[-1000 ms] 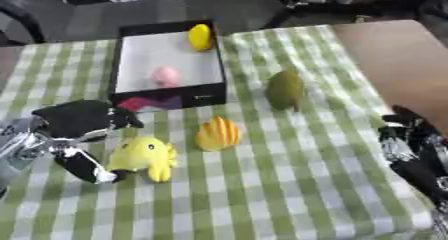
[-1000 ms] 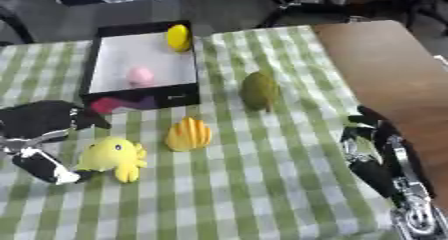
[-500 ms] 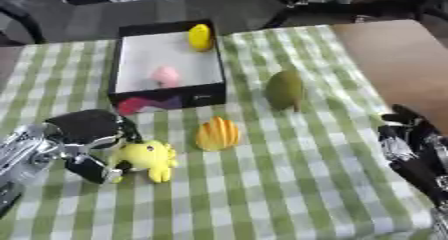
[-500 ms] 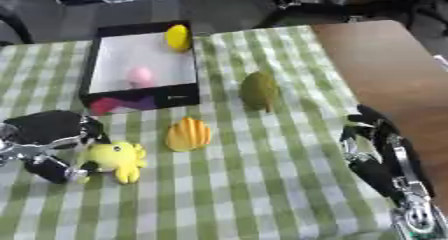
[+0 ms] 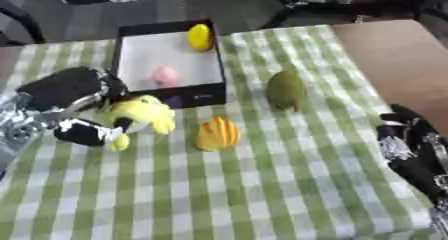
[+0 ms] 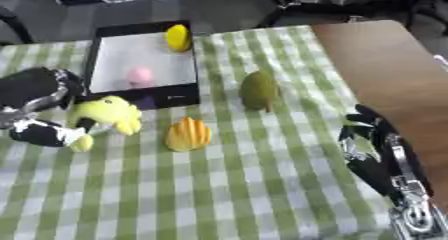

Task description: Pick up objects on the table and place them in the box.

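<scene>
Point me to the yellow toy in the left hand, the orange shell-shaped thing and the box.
yellow toy (image 5: 140,113), left eye view, on its body.
orange shell-shaped thing (image 5: 218,133), left eye view, middle of its ridges.
box (image 6: 142,63), right eye view, its white floor.

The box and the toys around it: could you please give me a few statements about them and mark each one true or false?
1. The left robot hand has its fingers curled round the yellow plush toy. True.
2. The black box holds nothing yet. False: a yellow object sits at its far end and a pink object lies on its white floor.
3. The green fruit lies on the checked cloth, outside the box to its right. True.
4. The orange ridged object is inside the box. False: it lies on the cloth in front of the box.
5. The right robot hand holds the green fruit. False: it rests near the lower right corner, holding nothing.
</scene>
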### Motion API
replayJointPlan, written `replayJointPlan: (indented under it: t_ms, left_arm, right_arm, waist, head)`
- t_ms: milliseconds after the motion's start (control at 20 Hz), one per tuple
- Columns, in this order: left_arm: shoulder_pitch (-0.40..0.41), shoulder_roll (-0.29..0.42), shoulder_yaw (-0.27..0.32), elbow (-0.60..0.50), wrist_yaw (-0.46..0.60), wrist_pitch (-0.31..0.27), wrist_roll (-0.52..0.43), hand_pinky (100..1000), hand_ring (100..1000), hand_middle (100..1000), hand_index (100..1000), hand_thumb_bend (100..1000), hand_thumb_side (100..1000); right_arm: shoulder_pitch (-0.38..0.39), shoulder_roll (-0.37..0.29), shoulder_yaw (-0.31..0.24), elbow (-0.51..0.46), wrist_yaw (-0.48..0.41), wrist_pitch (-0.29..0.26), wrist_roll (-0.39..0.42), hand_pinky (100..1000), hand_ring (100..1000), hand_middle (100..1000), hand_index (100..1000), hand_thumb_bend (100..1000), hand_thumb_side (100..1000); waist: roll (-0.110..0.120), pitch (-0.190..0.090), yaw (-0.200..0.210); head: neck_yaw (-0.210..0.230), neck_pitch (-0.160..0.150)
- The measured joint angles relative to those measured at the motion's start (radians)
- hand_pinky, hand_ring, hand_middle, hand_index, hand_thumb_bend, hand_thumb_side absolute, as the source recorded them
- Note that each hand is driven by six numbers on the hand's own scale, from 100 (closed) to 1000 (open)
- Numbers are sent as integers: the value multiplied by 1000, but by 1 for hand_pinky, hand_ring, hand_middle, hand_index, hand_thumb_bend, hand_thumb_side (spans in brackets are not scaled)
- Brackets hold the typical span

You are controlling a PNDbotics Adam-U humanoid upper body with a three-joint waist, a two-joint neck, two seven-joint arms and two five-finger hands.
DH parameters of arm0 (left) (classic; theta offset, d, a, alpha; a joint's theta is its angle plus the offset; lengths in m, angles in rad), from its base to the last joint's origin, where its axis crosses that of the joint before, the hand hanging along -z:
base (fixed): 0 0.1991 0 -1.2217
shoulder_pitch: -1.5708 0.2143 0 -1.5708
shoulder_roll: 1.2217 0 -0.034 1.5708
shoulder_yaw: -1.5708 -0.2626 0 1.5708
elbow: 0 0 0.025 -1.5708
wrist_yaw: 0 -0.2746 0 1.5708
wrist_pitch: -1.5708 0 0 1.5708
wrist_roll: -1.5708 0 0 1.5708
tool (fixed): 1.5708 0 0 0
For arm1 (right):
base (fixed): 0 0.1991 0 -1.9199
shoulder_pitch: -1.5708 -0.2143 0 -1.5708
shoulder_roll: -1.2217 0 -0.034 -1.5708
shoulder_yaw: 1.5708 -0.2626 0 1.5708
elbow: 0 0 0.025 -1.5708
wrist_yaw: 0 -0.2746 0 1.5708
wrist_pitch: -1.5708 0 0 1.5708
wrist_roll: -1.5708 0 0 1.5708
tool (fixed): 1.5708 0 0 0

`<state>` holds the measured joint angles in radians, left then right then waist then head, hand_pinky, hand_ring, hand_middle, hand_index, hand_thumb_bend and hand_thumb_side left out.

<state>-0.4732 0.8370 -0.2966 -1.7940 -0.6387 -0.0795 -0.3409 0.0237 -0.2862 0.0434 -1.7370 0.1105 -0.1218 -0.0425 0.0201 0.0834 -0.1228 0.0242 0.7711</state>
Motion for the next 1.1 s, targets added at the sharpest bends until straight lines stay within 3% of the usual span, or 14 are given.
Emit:
replayJointPlan:
  t_ms: [100,250,550,800,1000,1100]
  left_arm:
    - [-60,15,20,10,26,24,-4,568,404,435,549,100,275]
    - [-167,1,22,109,22,46,-18,575,416,446,563,100,276]
    - [-337,-156,6,475,-145,32,-34,583,428,459,579,100,275]
    - [-406,-296,51,749,-302,12,38,583,431,463,583,100,281]
    - [-422,-377,89,884,-358,0,122,598,449,481,606,100,305]
    - [-422,-399,96,921,-374,-7,152,635,484,526,662,175,343]
  right_arm:
    - [1,0,0,2,0,0,0,885,726,753,904,100,401]
    - [3,0,0,2,0,0,1,885,726,753,904,100,401]
    - [4,0,1,2,-1,1,2,885,726,752,904,100,401]
    - [3,1,9,3,-4,-2,9,885,726,752,904,100,402]
    - [2,6,16,3,-11,-3,18,885,726,752,904,100,404]
    - [2,10,19,3,-13,-4,20,886,726,752,904,100,404]
  waist:
    - [0,0,0]
    - [0,-2,-4]
    - [0,-2,-16]
    - [-1,-2,-32]
    - [-3,-2,-47]
    - [-4,-2,-49]
  head:
    - [0,0]
    - [0,0]
    - [1,0]
    - [14,0]
    - [27,0]
    - [30,0]
